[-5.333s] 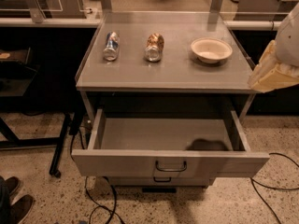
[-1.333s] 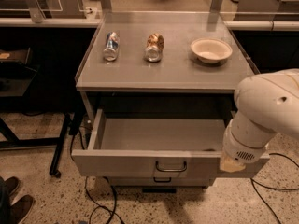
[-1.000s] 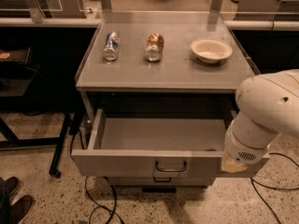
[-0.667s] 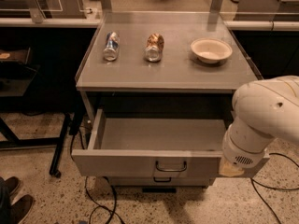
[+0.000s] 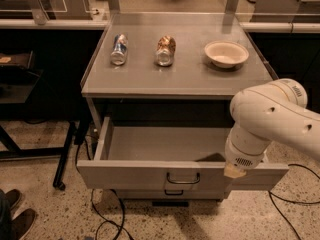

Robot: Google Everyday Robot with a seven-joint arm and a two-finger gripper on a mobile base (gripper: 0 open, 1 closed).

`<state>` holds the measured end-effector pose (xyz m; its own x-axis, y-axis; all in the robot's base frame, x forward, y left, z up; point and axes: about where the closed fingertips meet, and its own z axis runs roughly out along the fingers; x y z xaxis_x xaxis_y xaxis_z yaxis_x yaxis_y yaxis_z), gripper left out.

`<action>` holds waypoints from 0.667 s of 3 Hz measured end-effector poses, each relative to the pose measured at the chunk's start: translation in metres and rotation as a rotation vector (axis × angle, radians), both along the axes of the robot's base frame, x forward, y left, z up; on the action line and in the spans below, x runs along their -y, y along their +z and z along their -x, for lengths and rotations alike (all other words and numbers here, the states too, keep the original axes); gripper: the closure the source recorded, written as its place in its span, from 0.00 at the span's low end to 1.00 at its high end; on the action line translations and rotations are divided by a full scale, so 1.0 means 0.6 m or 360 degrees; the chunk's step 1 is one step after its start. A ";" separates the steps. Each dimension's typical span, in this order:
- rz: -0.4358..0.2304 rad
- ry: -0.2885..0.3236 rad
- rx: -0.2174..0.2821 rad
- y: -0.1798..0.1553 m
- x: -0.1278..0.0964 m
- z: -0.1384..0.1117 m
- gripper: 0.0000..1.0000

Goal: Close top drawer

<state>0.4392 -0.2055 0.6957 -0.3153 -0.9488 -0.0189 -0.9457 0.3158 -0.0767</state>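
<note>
Arm (image 5: pixel 272 116) bends down at the right, its end effector (image 5: pixel 234 171) at the front rim of the top drawer (image 5: pixel 145 175), and I cannot tell whether it is spread or pressed together. The top drawer stands pulled far out beneath the table (image 5: pixel 190 81), where a blue can (image 5: pixel 119 49) and a brown can (image 5: pixel 165 50) lie beside a bowl (image 5: pixel 226 53).

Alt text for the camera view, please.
The top drawer stands pulled out, and the robot's gripper is at the right end of its front edge. On the cabinet top above are a blue can, a brown can and a white bowl.
</note>
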 end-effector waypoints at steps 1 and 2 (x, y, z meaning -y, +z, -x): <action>0.0014 -0.0019 0.0004 -0.026 -0.013 -0.030 1.00; 0.0014 -0.0022 0.0002 -0.030 -0.014 -0.033 1.00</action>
